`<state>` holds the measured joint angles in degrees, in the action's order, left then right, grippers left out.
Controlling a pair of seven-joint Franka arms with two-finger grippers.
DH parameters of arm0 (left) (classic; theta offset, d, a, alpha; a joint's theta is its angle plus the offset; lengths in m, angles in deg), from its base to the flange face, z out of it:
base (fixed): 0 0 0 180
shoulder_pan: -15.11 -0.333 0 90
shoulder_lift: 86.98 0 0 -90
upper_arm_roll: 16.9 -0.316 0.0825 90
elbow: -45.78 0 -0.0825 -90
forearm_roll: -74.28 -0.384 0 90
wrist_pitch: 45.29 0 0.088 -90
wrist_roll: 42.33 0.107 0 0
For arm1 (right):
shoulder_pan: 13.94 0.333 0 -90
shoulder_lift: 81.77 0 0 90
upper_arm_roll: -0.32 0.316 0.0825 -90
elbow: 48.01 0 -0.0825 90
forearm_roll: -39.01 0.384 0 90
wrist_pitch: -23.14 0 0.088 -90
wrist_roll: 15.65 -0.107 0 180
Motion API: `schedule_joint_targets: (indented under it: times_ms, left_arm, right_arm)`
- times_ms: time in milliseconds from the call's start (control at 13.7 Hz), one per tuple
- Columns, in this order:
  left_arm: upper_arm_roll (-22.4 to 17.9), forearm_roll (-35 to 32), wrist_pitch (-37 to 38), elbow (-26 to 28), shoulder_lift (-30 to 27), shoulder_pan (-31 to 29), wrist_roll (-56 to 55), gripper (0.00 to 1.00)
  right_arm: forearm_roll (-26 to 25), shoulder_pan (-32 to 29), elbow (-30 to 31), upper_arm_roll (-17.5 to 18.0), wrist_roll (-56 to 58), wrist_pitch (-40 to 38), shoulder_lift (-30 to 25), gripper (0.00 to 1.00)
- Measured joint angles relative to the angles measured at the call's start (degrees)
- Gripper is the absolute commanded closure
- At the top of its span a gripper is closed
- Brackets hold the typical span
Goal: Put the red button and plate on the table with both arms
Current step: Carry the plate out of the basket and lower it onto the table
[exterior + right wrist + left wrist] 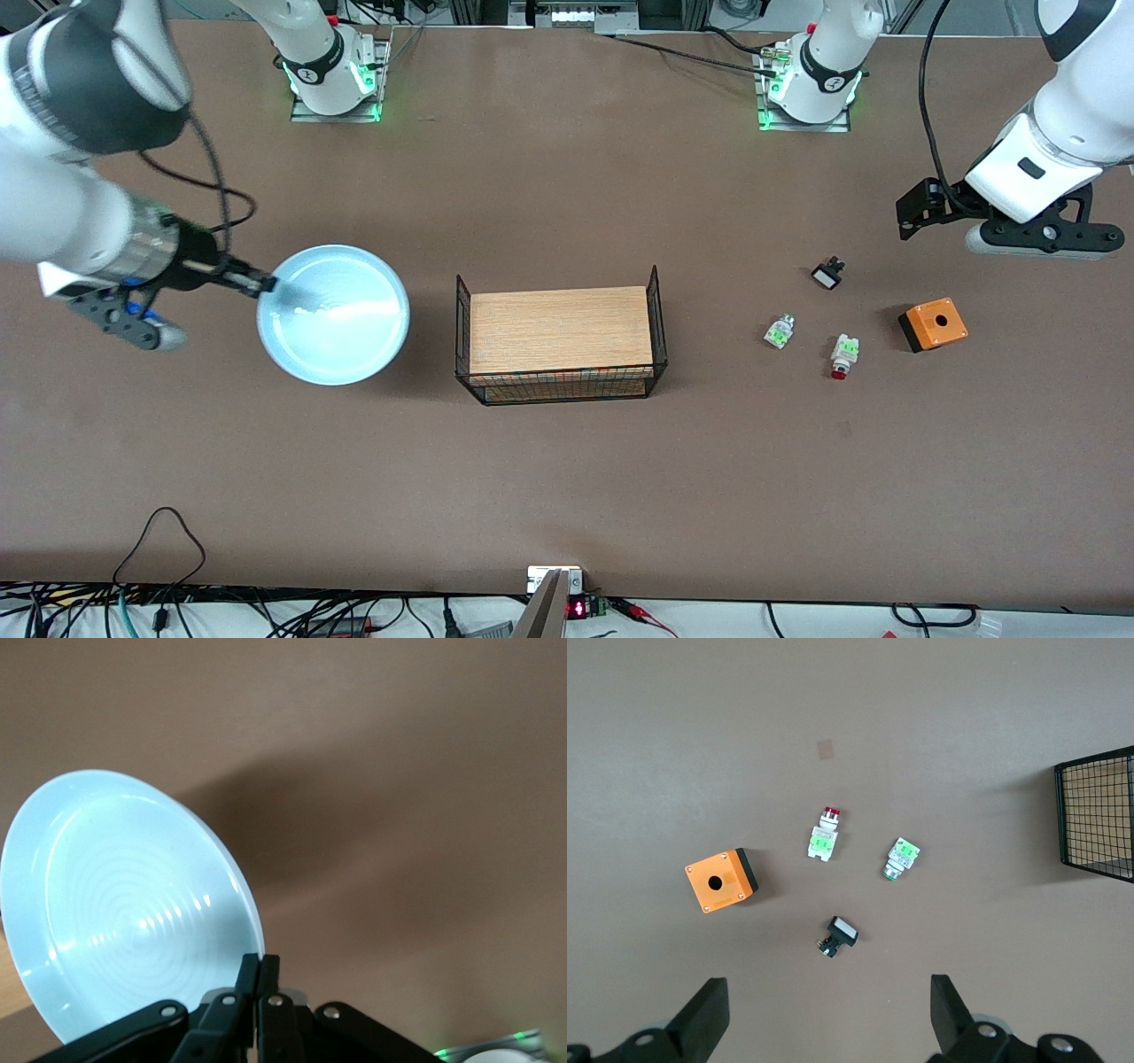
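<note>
We hold the plate by its rim in our right hand, fingers pinched tight on the edge that faces the right arm's end of the table; in the right wrist view the plate looks tilted and throws a shadow on the brown top, and the right hand shows only a sliver between its fingers where the rim sits; whether the plate touches the table we cannot tell; it lies beside the mesh-sided board, toward the right arm's end.

Our left hand hangs over the table at the left arm's end, above the small parts, fingers spread wide and holding nothing; in the left wrist view the left hand shows its two fingers well apart with the parts between and past them.

The red button lies on its side on the table, red cap toward the front camera; the left wrist view shows the button free and untouched; near it, toward the board, lies the white-green piece; farther from the camera lies the black-and-white piece; the orange box sits toward the left arm's end, near the button.
</note>
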<state>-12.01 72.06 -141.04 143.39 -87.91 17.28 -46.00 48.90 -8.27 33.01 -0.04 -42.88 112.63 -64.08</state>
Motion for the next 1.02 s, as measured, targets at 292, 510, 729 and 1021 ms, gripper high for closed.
schedule_joint_targets:
  times_ms: [292, 510, 729, 1021]
  left_arm:
    - [0.0, 0.0, 0.0, 0.0, 0.0, 0.0, 0.0, 0.00]
    - [0.0, 0.0, 0.0, 0.0, 0.0, 0.0, 0.0, 0.00]
    - [0.0, 0.0, 0.0, 0.0, 0.0, 0.0, 0.0, 0.00]
    - [-0.2, 0.0, 0.1, 0.0, 0.0, 0.0, 0.1, 0.00]
  right_arm:
    - [-4.5, -8.3, 10.1, -0.1, 18.2, 5.1, -0.4, 1.00]
    - [-5.6, -9.2, 20.2, -0.1, 25.1, 14.6, -1.1, 1.00]
    - [-5.7, -10.0, 32.6, 0.0, 31.7, 27.7, -2.0, 1.00]
    - [-5.7, -12.7, 46.2, 0.0, 39.2, 44.5, -2.3, 1.00]
